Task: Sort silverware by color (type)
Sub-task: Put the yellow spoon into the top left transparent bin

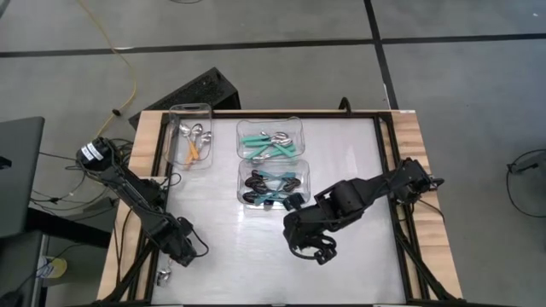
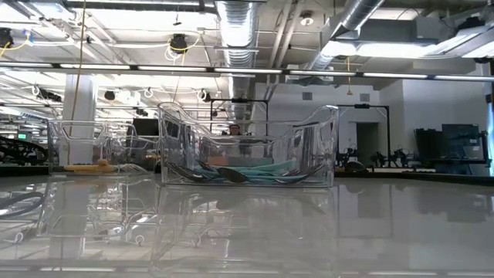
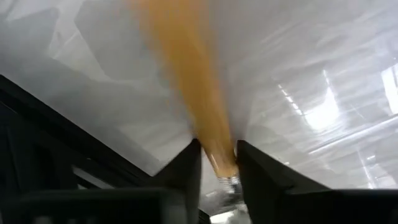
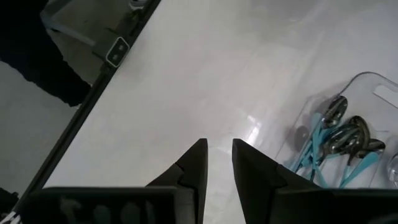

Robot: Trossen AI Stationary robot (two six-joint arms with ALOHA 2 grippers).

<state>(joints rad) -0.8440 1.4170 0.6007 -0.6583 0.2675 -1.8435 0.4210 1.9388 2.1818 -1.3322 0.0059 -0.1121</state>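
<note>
My left gripper (image 1: 186, 249) stands near the table's near left corner, shut on an orange-handled spoon (image 3: 186, 81). That spoon shows in the left wrist view, and its silver end in the high view. My right gripper (image 1: 314, 247) hangs over the table's near middle, its fingers (image 4: 219, 155) narrowly open with nothing between them. Three clear tubs stand from the far left corner to the middle. One (image 1: 189, 135) holds orange-handled spoons, one (image 1: 270, 141) teal-handled silver spoons, and one (image 1: 273, 183) teal-handled dark spoons (image 4: 342, 140). My left gripper pinches the spoon's orange handle (image 3: 219, 158) between its two fingers, close to where the handle meets the silver part (image 3: 230, 182). The fingers point steeply down and lie across the handle. Whether the spoon rests on the table or is lifted, I cannot tell.
The white tabletop (image 1: 358, 170) has a dark frame rail along its left side (image 3: 56, 124) and another along its right (image 1: 397, 222). In the low view the tubs (image 2: 247, 147) stand in a row at the far side, with bare tabletop in front of them.
</note>
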